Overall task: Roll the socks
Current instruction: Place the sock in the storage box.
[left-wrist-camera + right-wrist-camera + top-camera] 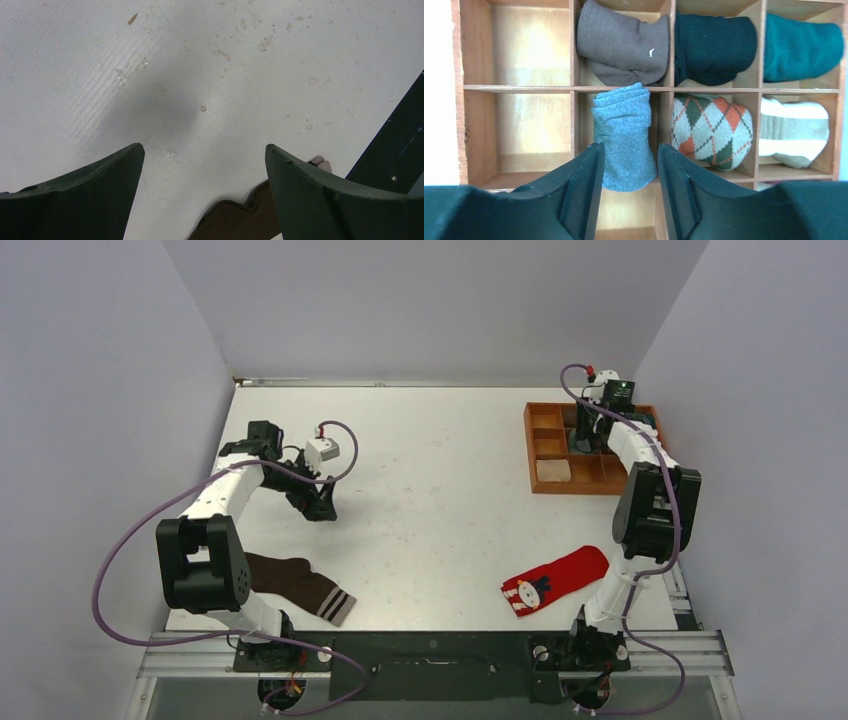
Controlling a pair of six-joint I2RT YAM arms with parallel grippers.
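The blue sock [624,132] sits rolled in a cell of the tray [519,88], flanked by the right claw [630,146], jaws parted, gripping or freed I cannot tell, so stowing seems the step; next the spread left claw [205,150] should take the flat brown sock [300,585], lower left.

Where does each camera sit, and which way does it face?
Top: above, behind the arms, looking down on the table; both arms show.
Left wrist: on left arm, facing table past open left claw.
Right wrist: on right arm, facing tray and blue sock past right claw.
Shared: top and left wrist see the brown sock.
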